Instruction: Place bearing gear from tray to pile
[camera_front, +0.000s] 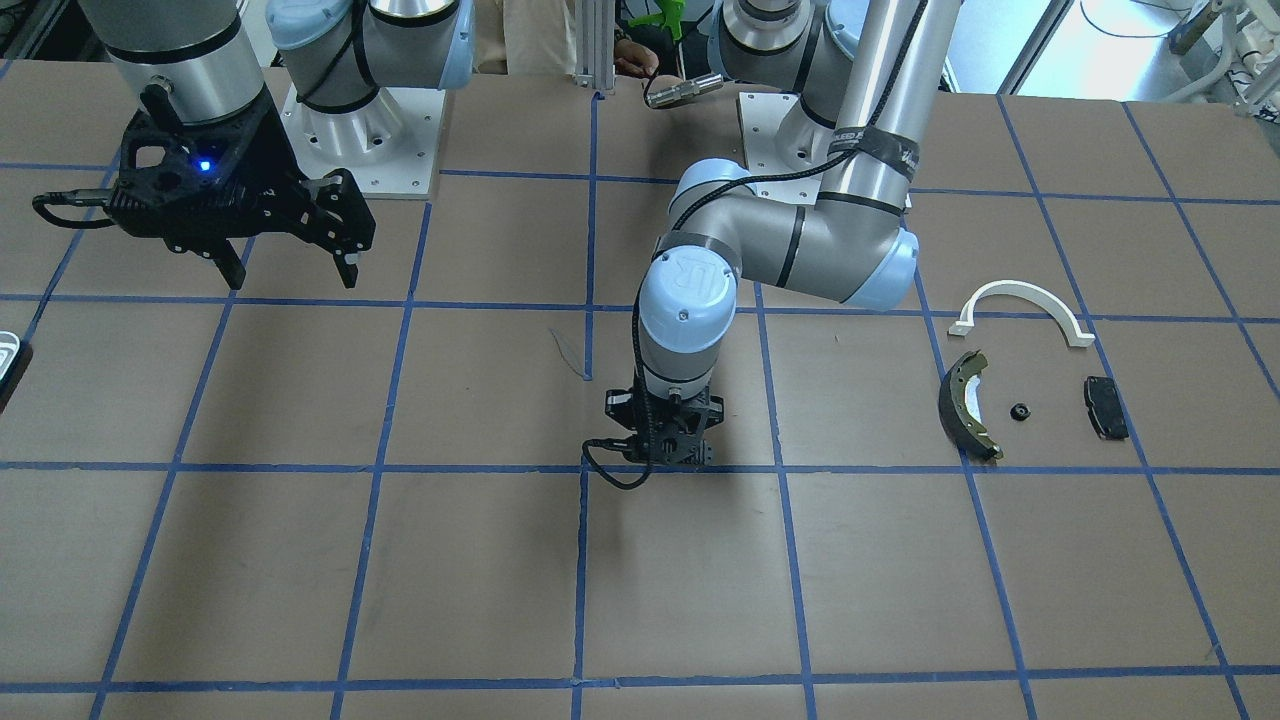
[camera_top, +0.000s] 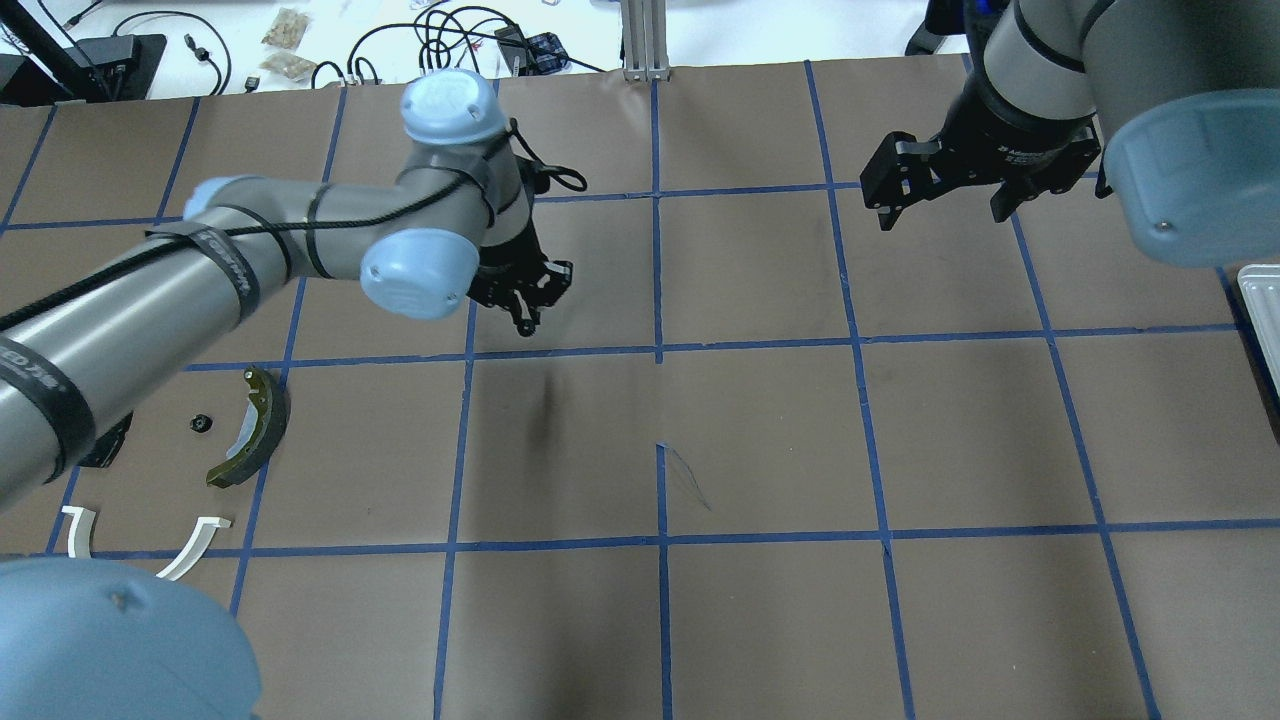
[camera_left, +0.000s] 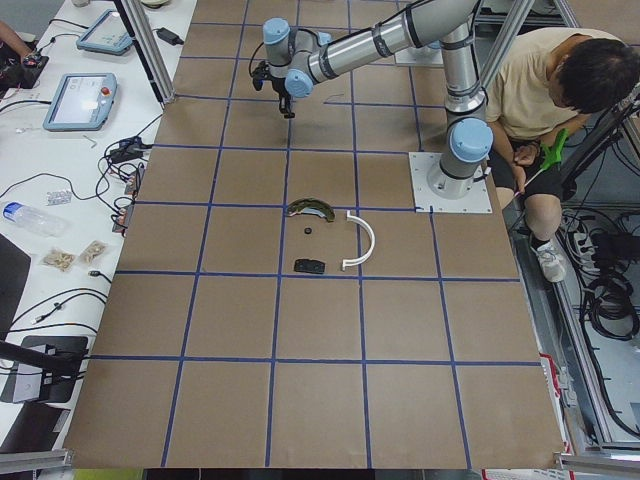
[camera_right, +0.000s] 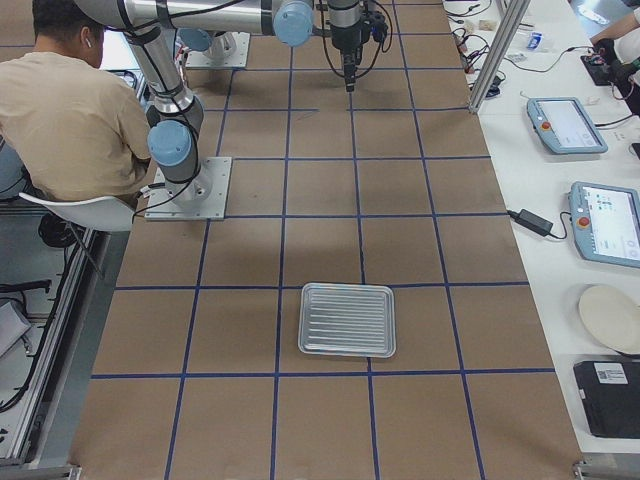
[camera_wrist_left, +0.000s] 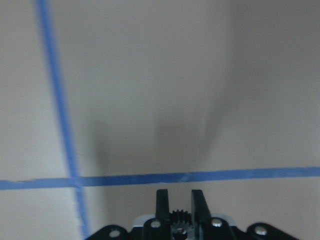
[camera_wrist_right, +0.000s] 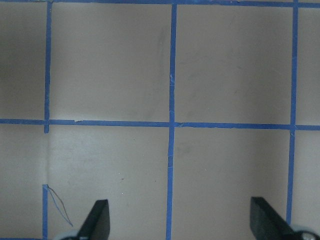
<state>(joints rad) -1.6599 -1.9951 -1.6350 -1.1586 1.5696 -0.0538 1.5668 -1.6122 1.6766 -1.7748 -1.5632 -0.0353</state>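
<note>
One bearing gear (camera_wrist_left: 177, 219) pinched by left gripper (camera_wrist_left: 179, 196) over taped table (camera_wrist_left: 150, 75), right gripper (camera_wrist_right: 178, 201) seen spread wide, pile (camera_front: 966, 402) well apart.

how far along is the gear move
Done: the bearing gear is off the tray. In hand: the left gripper is shut on it above mid-table. Left: carry it to the pile beside the brake shoe and release.

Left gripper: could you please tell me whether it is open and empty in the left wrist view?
No, the left gripper is shut on a small, dark, toothed bearing gear.
</note>
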